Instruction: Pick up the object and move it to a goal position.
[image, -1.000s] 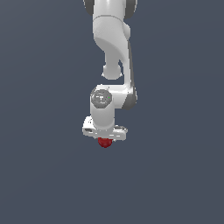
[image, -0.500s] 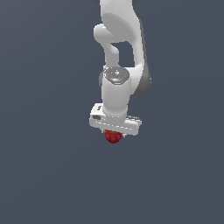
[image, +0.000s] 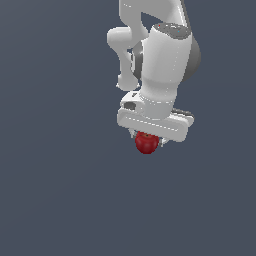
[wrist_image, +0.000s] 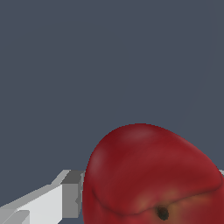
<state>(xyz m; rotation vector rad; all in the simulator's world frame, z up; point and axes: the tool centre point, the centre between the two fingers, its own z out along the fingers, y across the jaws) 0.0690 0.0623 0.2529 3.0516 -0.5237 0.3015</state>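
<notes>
The object is a small dark red glossy apple-like item (image: 146, 143), held under the white hand of my arm in the exterior view. My gripper (image: 147, 142) is shut on it, with the fingers mostly hidden behind the hand and the object. In the wrist view the object (wrist_image: 148, 175) fills much of the frame, its dark dimple showing, with one white and grey finger (wrist_image: 65, 197) pressed against its side. The other finger is hidden by the object. The object hangs in the air above a plain dark grey-blue background.
The arm has moved with the red object toward the exterior view's right and looks larger and closer to the camera. The object has stayed between the fingers throughout.
</notes>
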